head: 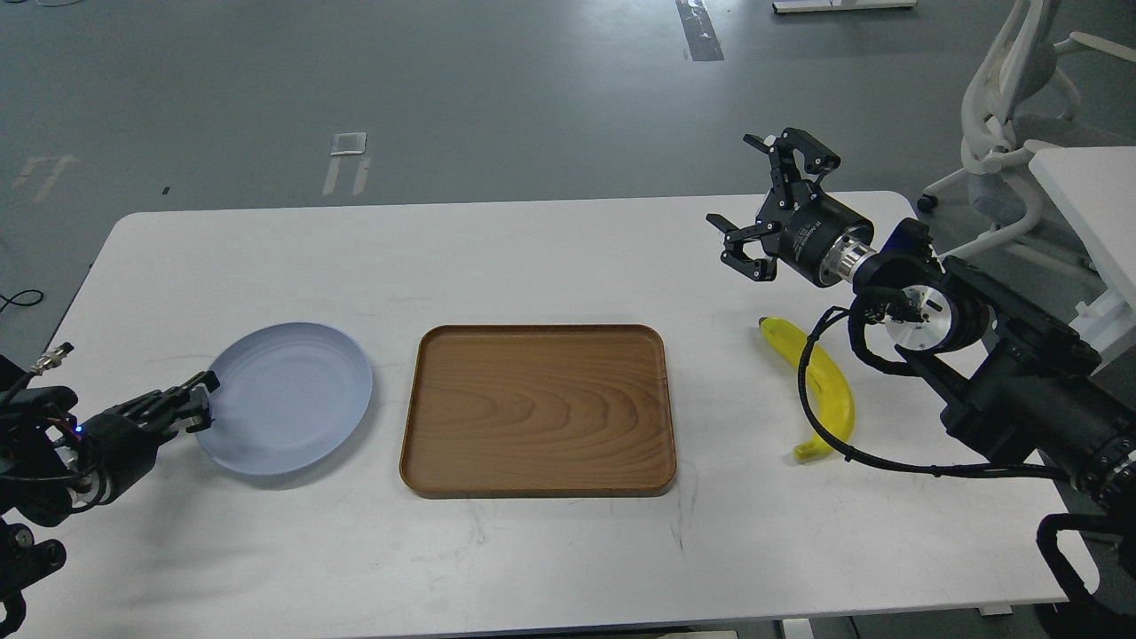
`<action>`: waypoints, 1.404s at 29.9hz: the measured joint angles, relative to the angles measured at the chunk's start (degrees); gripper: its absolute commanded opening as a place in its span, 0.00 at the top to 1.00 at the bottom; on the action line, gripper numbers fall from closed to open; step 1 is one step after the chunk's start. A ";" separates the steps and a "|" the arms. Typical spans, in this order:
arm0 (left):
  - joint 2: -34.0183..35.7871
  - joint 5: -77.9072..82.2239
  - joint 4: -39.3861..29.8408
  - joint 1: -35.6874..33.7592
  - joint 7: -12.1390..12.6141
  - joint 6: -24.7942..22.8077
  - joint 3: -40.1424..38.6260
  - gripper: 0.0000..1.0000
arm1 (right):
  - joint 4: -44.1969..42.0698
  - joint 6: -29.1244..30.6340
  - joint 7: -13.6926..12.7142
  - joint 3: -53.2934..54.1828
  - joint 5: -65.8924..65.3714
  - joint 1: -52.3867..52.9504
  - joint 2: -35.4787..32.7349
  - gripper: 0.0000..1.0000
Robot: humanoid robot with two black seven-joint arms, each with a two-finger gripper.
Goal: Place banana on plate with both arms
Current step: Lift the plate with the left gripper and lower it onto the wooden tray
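The yellow banana (832, 388) lies on the white table (550, 257), right of the tray, with a black cable of my right arm looping across it. My right gripper (744, 193) is open and empty, held above the table just beyond the banana's far end. The pale blue plate (293, 395) sits at the left. My left gripper (193, 404) is at the plate's left rim with its fingers closed on the edge. The plate holds nothing.
A brown wooden tray (538, 408) lies in the middle between plate and banana, with nothing on it. A white office chair (1012, 133) and another white table (1092, 204) stand off to the right, past the table's edge.
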 measured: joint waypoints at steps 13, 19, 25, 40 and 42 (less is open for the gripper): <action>-3.57 -1.35 -6.53 -8.15 -0.08 0.01 -0.80 1.00 | 0.01 -0.54 0.11 2.38 0.08 2.04 -0.02 0.00; -9.92 -0.71 -9.15 -11.80 -0.08 0.04 0.44 1.00 | -0.06 -0.61 0.11 3.69 0.16 2.68 -0.14 0.00; -16.73 -0.01 -8.56 -16.29 -0.06 -1.23 5.49 1.00 | -0.10 -0.62 0.11 4.55 0.18 2.95 -0.90 0.00; -26.74 -0.08 0.39 -18.90 -0.05 -1.46 16.88 1.00 | -0.10 -0.62 0.08 4.77 0.26 2.72 -2.10 0.00; -26.84 -0.08 0.58 -18.74 -0.05 -1.49 16.91 0.89 | -0.10 -0.61 0.08 4.77 0.26 2.71 -2.10 0.00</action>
